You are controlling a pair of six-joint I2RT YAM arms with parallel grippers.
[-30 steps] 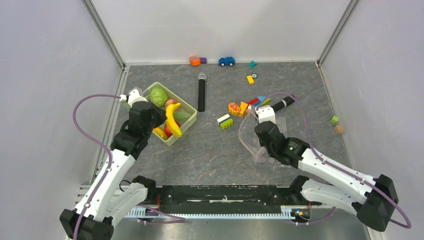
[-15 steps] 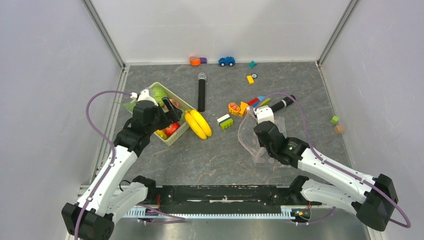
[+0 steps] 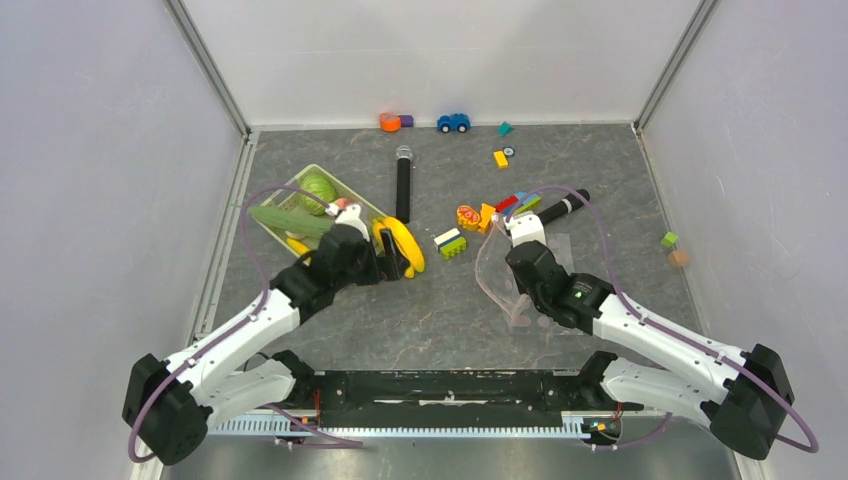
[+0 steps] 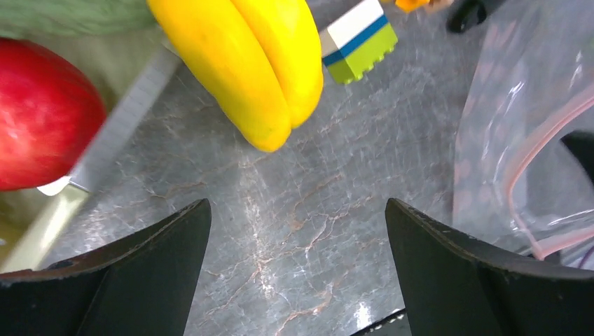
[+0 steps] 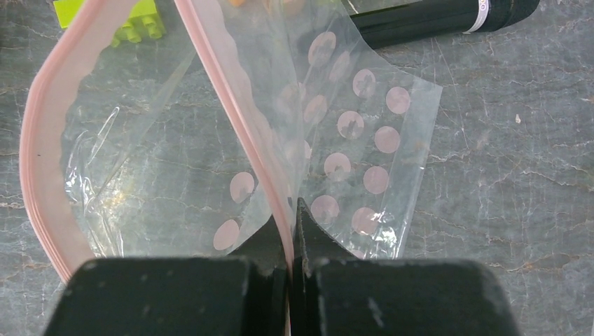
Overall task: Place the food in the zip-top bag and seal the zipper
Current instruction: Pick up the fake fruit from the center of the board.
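Beside banana (image 4: 245, 63), L pincer (image 4: 295, 210) gapes wide, empty; R pincer (image 5: 292, 224) clamped on bag (image 5: 364, 140) zipper (image 5: 35, 147); black tube (image 5: 420, 21) label (image 5: 482, 8) unreadable.

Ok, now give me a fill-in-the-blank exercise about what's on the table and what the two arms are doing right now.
The left fingers stand ____ over the table.
The right fingers are shut on the zip-top bag's pink ____.
The yellow ____ lies on the table beside the pale green basket.
The toy car by the far wall is ____.
Missing words: open; zipper; banana; blue.
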